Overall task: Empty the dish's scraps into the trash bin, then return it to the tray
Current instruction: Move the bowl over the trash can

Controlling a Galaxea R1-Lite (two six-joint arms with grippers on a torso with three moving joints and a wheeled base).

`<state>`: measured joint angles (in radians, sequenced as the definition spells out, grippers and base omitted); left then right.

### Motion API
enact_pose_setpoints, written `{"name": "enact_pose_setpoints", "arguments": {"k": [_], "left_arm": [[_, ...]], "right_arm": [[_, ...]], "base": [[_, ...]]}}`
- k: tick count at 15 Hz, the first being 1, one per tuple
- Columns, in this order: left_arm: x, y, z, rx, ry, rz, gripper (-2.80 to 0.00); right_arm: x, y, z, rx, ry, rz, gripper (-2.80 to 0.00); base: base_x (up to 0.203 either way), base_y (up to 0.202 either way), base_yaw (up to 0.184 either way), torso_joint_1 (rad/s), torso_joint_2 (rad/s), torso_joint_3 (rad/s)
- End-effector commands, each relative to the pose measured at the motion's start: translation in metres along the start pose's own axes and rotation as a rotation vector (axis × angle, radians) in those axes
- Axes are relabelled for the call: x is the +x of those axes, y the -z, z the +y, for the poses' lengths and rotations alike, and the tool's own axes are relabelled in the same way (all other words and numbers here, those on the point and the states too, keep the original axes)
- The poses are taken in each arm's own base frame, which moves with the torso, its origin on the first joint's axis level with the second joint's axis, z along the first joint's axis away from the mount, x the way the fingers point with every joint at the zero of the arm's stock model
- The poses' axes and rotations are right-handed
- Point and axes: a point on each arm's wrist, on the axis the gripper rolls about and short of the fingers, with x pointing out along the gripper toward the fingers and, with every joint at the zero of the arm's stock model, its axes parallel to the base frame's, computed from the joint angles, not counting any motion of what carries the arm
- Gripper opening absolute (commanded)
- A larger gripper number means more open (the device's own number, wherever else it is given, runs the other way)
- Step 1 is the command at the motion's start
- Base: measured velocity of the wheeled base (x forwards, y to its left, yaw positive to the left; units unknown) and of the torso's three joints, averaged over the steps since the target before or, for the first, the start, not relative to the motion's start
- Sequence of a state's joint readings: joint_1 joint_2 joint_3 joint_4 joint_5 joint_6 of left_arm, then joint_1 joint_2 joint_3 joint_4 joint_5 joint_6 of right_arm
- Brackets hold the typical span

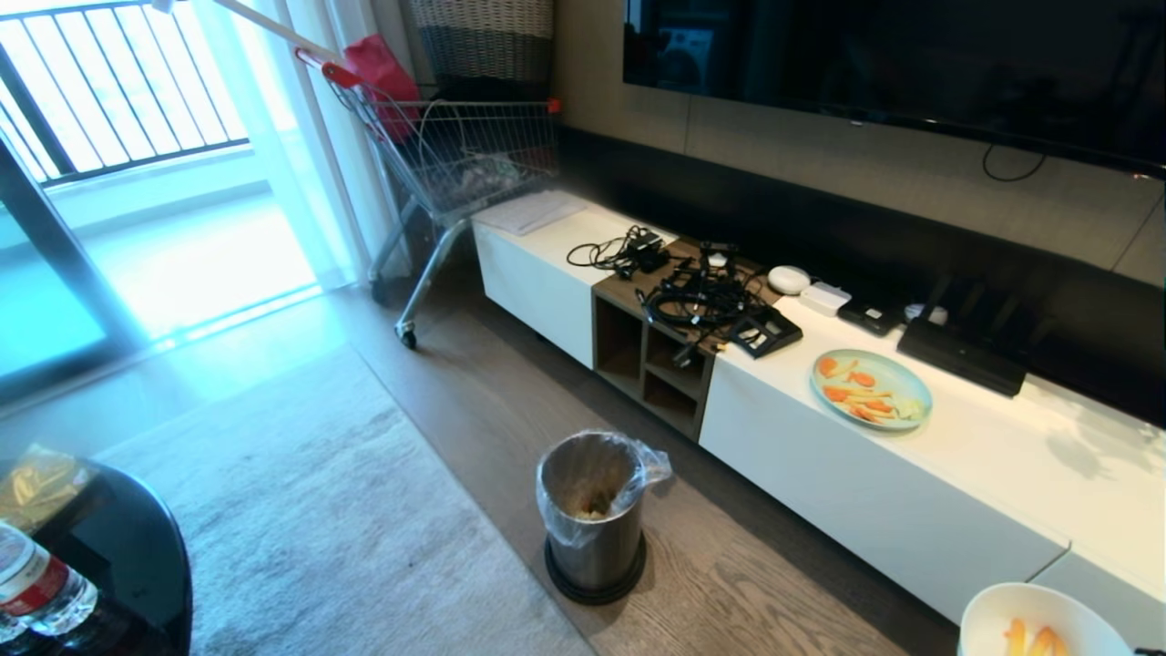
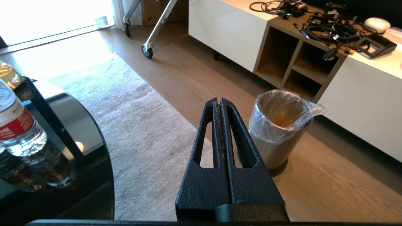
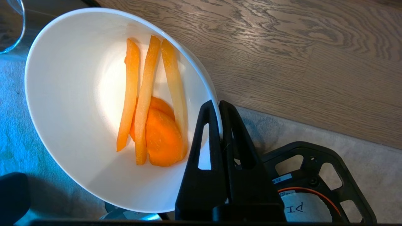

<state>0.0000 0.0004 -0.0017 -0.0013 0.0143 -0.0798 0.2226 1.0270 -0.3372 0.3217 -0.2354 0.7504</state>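
Observation:
The dish (image 3: 78,110), a glossy white bowl, hangs over the floor with my right gripper (image 3: 219,105) shut on its rim, one finger inside and one outside. It shows at the lower right corner of the head view (image 1: 1029,620). The scraps (image 3: 150,103), orange carrot slices and pale strips, lie in it. The trash bin (image 1: 592,510), silver with a clear bag liner, stands on the wood floor to the left of the dish, also in the left wrist view (image 2: 279,128). My left gripper (image 2: 219,101) is moving, shut and empty. The tray is out of view.
A long white TV cabinet (image 1: 911,492) runs along the right, bearing cables (image 1: 701,296) and a blue-green plate (image 1: 872,389) of carrot pieces. A grey rug (image 1: 319,528) lies left of the bin. A black glass table (image 1: 118,556) holds a water bottle (image 1: 36,588). A shopping cart (image 1: 455,155) stands behind.

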Motion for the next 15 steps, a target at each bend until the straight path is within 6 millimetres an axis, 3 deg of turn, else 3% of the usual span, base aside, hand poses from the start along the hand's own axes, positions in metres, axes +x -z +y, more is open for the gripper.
{"name": "enact_pose_setpoints", "arguments": {"k": [1, 15], "left_arm": [[0.0001, 0.0005, 0.0001, 0.000, -0.001, 0.001, -2.80], [0.0001, 0.0005, 0.0000, -0.001, 0.000, 0.001, -2.80]], "right_arm": [[-0.0003, -0.0002, 0.0001, 0.003, -0.001, 0.000, -2.80], [-0.0037, 0.0093, -0.0099, 0.003, -0.004, -0.005, -2.80]], "base": [[0.136, 0.000, 0.004, 0.016, 0.01, 0.004], [0.004, 0.000, 0.000, 0.001, 0.00, 0.000]]}}
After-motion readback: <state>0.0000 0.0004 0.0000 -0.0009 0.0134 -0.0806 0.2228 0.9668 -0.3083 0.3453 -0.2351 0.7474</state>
